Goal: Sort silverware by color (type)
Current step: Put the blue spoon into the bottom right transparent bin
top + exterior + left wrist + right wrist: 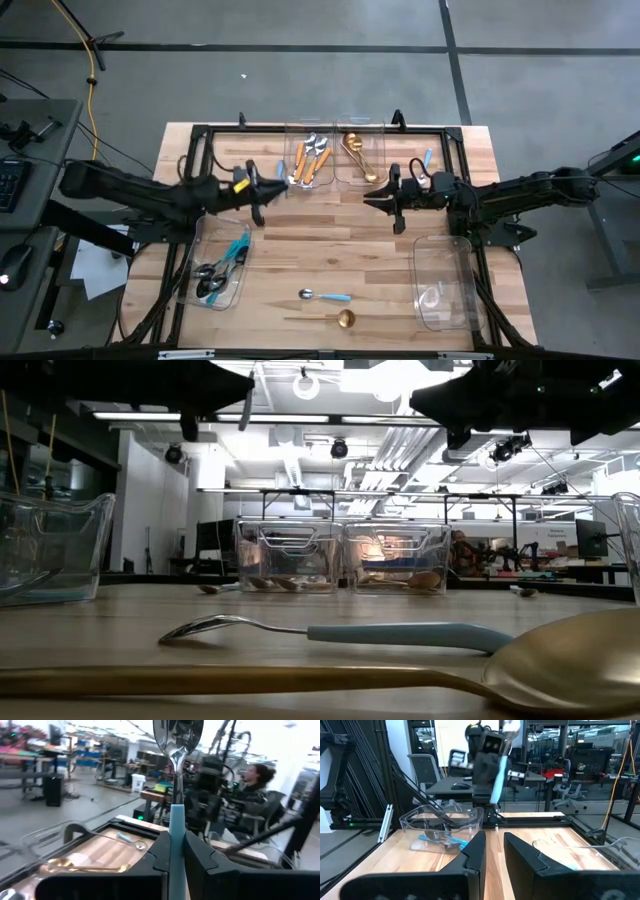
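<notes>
The left gripper point(177, 845) hangs above the table's left-centre, clamped tight on the light-blue handle of a silver spoon point(176, 750) that stands straight up between its fingers point(202, 862), bowl on top. The right wrist view sees the same spoon from across the table, held tilted in the air in front of that arm.

The right gripper point(494, 851) faces it from the right of centre with its fingers a narrow gap apart and nothing between them.

Four clear bins sit on the wooden table point(330, 255). At the far edge, side by side, one bin point(309, 160) holds orange-handled silver pieces and its neighbour point(360, 155) holds gold ones. The left bin point(215, 270), below the left arm, holds dark-headed spoons with blue handles. The right bin point(442, 285), under the right arm, looks empty but for reflections.

Loose on the near part of the table lie a blue-handled spoon point(325, 296) and, just nearer the edge, a gold spoon point(335, 319), well apart from both grippers. Another blue-handled piece point(426, 157) lies by the far right corner, beside the black frame point(455, 150) that rims the table. A seated person point(255, 780) shows in the room behind
</notes>
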Robot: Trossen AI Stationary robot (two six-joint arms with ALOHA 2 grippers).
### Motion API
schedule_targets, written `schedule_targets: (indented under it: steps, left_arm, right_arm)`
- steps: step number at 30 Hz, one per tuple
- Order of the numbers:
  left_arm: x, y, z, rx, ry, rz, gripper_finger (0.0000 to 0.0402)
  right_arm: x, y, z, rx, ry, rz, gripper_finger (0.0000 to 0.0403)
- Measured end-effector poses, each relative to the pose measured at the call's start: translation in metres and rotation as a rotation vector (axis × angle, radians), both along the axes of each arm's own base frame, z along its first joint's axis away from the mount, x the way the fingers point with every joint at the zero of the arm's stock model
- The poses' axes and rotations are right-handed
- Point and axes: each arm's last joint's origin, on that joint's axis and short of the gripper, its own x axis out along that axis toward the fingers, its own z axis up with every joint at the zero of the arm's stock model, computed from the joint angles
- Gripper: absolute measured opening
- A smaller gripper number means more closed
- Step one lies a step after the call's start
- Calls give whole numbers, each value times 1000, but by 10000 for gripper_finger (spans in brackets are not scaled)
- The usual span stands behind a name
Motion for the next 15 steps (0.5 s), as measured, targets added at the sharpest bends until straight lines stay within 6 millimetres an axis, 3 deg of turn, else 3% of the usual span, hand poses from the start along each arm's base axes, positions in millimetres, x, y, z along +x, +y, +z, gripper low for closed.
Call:
schedule_targets:
  steps: [7, 15]
  left_arm:
    - [21, -11, -19, 112, 36, -39, 12]
    - [33, -7, -16, 158, 13, -72, 12]
  right_arm:
    - [0, 0, 4, 1, -45, 1, 53]
    - [0, 0, 5, 7, -52, 1, 53]
